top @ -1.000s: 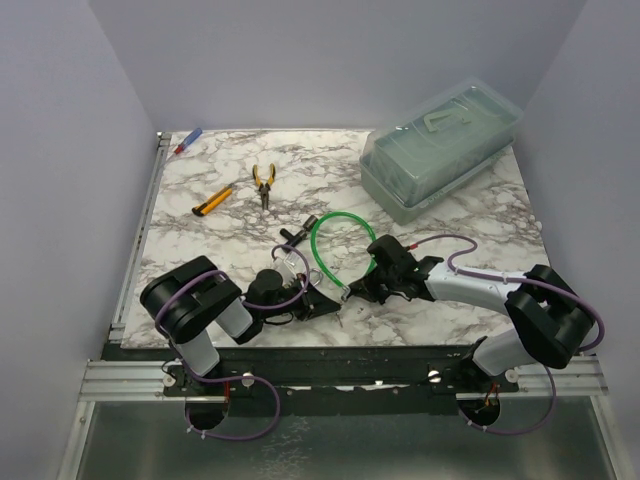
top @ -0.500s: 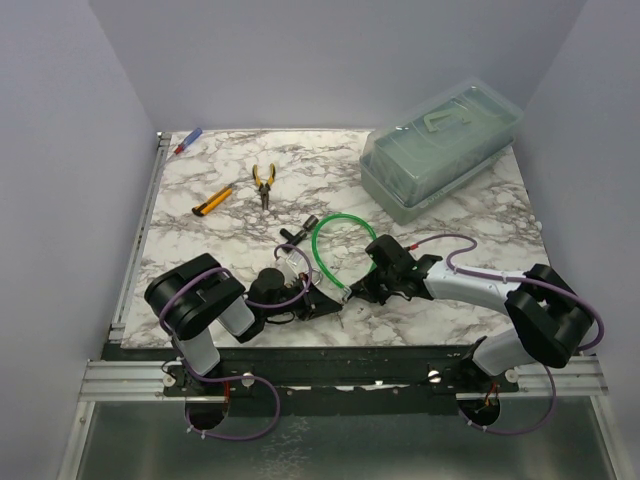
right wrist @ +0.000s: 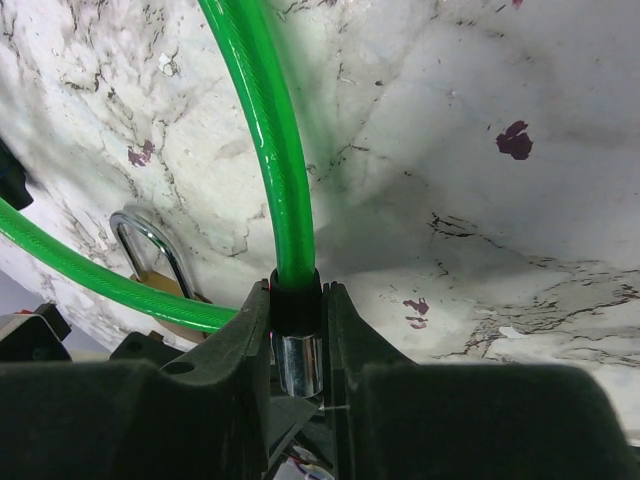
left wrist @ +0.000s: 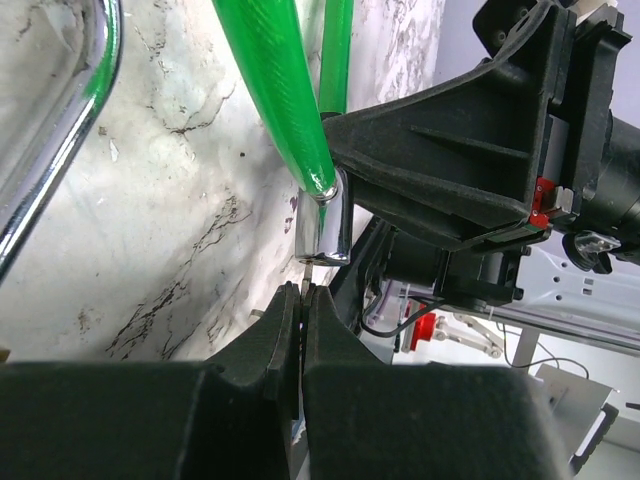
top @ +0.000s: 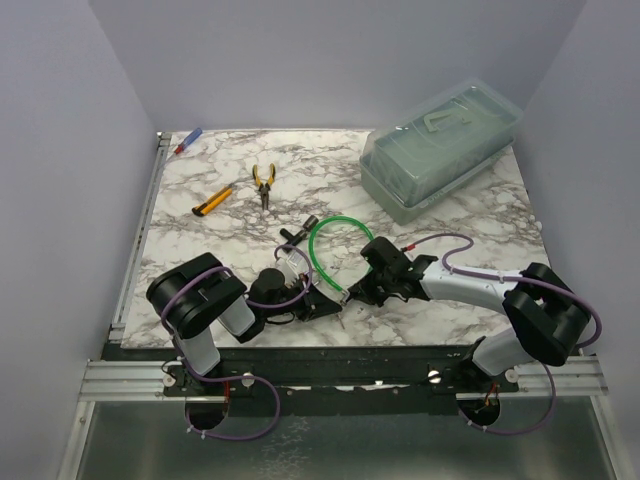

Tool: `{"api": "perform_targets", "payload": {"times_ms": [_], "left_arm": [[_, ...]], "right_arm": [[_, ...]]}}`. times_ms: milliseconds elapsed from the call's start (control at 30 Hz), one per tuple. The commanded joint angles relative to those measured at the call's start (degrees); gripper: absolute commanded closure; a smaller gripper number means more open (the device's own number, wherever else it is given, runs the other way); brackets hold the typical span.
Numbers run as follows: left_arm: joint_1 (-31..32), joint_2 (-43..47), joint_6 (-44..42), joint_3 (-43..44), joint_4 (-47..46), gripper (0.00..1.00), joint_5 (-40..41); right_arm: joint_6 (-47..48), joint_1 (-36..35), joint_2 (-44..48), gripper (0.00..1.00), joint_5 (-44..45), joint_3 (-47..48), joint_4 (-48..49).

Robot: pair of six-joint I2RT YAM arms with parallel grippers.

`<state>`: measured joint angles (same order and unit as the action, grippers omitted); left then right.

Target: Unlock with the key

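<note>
The key [left wrist: 309, 261] shows only as a thin silver sliver at the fingertips of the left hand [left wrist: 302, 292], which is pressed together on it. The key's tip sits just under the silver cylinder [left wrist: 325, 225] that ends the green cable [top: 314, 245]. The right hand [right wrist: 298, 300] pinches that cable end from the other side, its fingers clamped on the black collar above the cylinder. A padlock [right wrist: 165, 283] lies just beside the cable loop, its shackle on the marbled worktop [top: 200, 240]. Both hands meet near the front edge. Well behind them lie pliers [top: 264, 185], a yellow knife [top: 212, 201] and a clear lidded box [top: 445, 145].
</note>
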<state>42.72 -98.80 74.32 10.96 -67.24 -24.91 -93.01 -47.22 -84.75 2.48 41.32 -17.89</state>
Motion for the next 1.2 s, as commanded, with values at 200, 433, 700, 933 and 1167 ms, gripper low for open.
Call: {"api": "perform_targets", "payload": {"times_ms": [200,433,700,933,1167], "left_arm": [[-0.6,-1.2,-0.9,2.7,-4.2,1.00,4.4],[-0.7,-2.2,-0.5,3.8,-4.3,1.00,5.3],[-0.7,-2.7,-1.2,5.4,-4.3,1.00,3.4],[-0.7,-0.6,-2.0,2.5,-4.3,0.64,3.3],[-0.7,2.4,-3.3,0.0,-3.8,0.45,3.2]], "right_arm": [[-2.0,-3.3,-0.4,1.00,-4.8,3.0,0.4],[-2.9,-4.5,0.2,1.00,-5.3,3.6,-0.2],[-3.8,-5.2,0.5,1.00,-3.9,3.8,-2.2],[-3.8,-5.1,2.5,1.00,0.0,3.4,-3.6],[-3.6,-5.1,3.6,1.00,1.9,3.3,-4.8]]}}
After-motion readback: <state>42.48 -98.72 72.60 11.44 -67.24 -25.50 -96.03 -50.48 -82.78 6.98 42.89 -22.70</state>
